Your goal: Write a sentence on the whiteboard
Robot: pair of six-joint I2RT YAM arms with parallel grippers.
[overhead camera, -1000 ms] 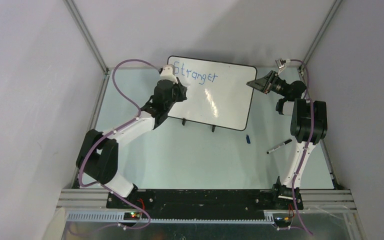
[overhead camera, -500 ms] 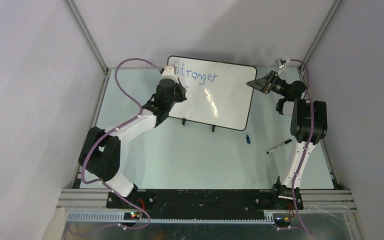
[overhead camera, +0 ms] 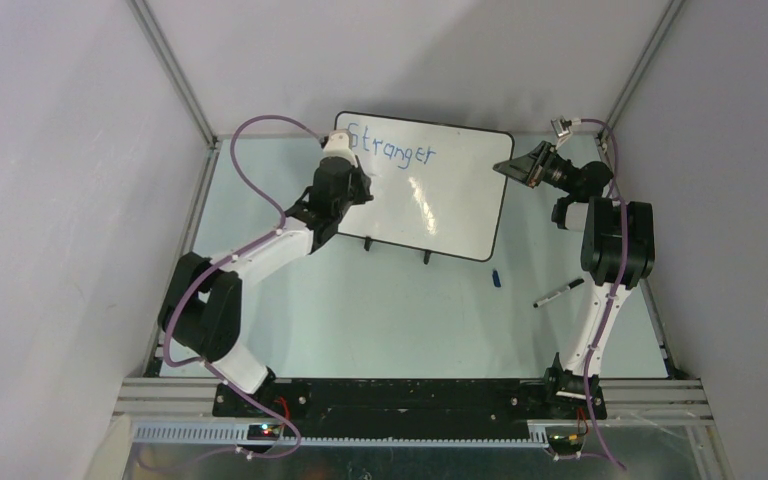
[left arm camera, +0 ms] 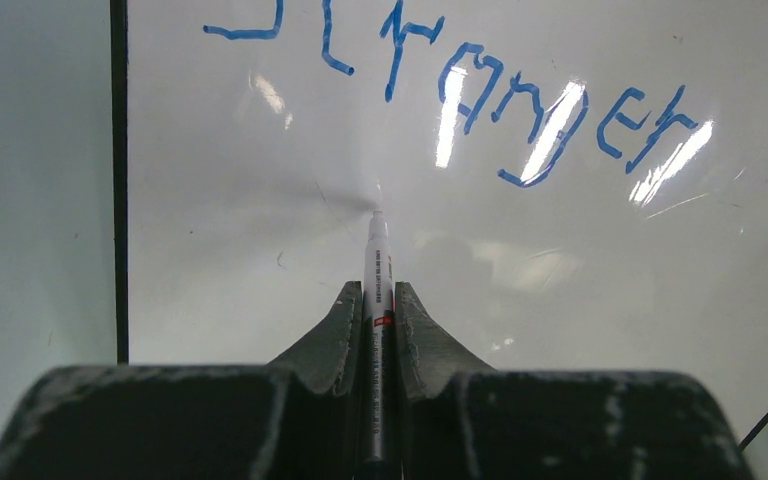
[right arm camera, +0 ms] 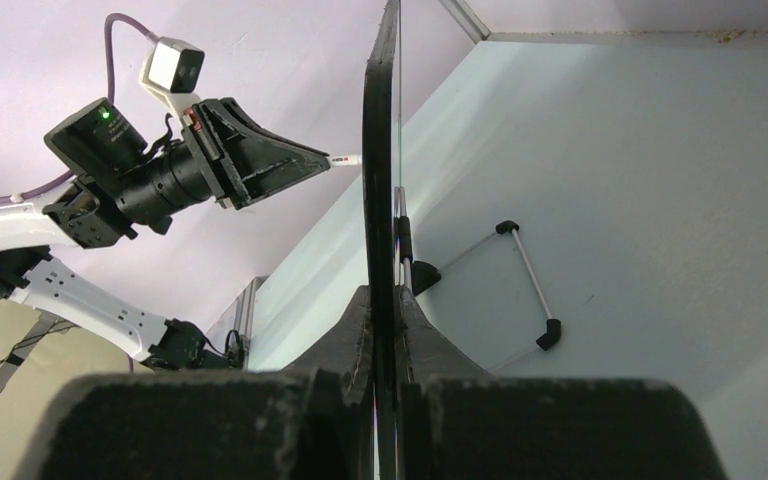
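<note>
1. Left wrist view: the left gripper (left arm camera: 378, 292) is clenched on a slim white marker (left arm camera: 377, 255). The marker tip rests against the whiteboard (left arm camera: 210, 250), below the sentence (left arm camera: 500, 105), which reads "Stranger" in blue.
2. Whiteboard: glossy, rigid and thin, with a black rim, propped on small feet (overhead camera: 368, 241). It is probably light, slippery, and liable to tip under pen pressure.
3. Right gripper (right arm camera: 381, 300) pinches the board's right edge, a sound place to brace it.

sentence (left arm camera: 505, 100): first letters cropped at top | whiteboard (overhead camera: 460, 210): edge behind left arm (overhead camera: 270, 250)
</note>
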